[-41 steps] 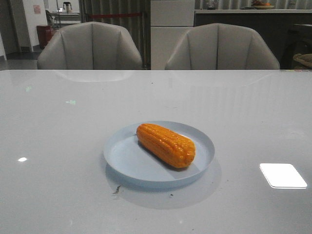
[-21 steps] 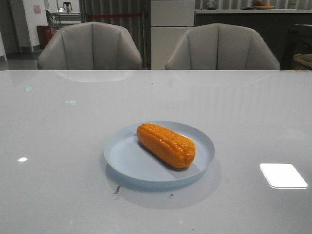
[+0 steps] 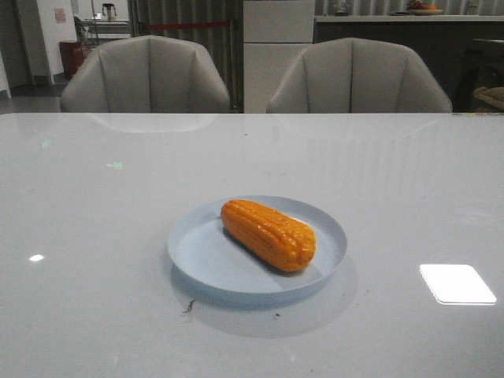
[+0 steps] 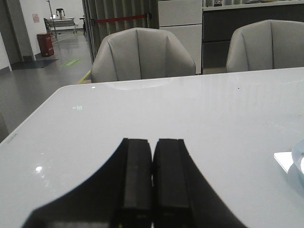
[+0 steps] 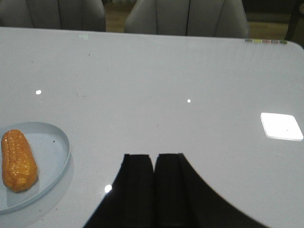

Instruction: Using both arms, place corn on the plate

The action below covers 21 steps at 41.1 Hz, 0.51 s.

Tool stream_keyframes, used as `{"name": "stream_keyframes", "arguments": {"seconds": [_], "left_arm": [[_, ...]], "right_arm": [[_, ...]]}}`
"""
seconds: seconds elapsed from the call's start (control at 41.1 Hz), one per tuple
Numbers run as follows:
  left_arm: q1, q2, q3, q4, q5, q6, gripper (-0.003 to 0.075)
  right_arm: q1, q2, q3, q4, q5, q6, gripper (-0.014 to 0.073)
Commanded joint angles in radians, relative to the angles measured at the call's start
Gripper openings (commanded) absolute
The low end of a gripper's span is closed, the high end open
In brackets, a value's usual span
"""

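The orange-yellow corn [image 3: 268, 235] lies on its side across the pale-blue plate [image 3: 205, 260] near the middle of the glossy white table. The right wrist view also shows the corn [image 5: 18, 160] on the plate [image 5: 52, 152]. A sliver of the plate's rim [image 4: 298, 161] shows in the left wrist view. My left gripper [image 4: 152, 140] is shut and empty, above bare table, away from the plate. My right gripper [image 5: 155, 156] is shut and empty, off to the plate's side. Neither gripper shows in the front view.
Two grey chairs [image 3: 146, 75] [image 3: 358, 76] stand behind the table's far edge. A bright light reflection [image 3: 457, 283] lies on the table right of the plate. Small dark specks [image 3: 189, 305] lie in front of the plate.
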Motion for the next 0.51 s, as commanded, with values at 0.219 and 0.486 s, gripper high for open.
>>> {"name": "stream_keyframes", "arguments": {"seconds": [0.219,0.486], "left_arm": [[0.003,-0.02,0.038,-0.002,-0.079,-0.002,0.0094],[0.003,-0.02,0.038,-0.002,-0.079,-0.002,0.0094]], "right_arm": [[0.001,-0.278,0.166,-0.003,-0.098,-0.002,0.0017],[0.001,-0.295,0.311,0.0,-0.151,-0.002,0.0017]]}}
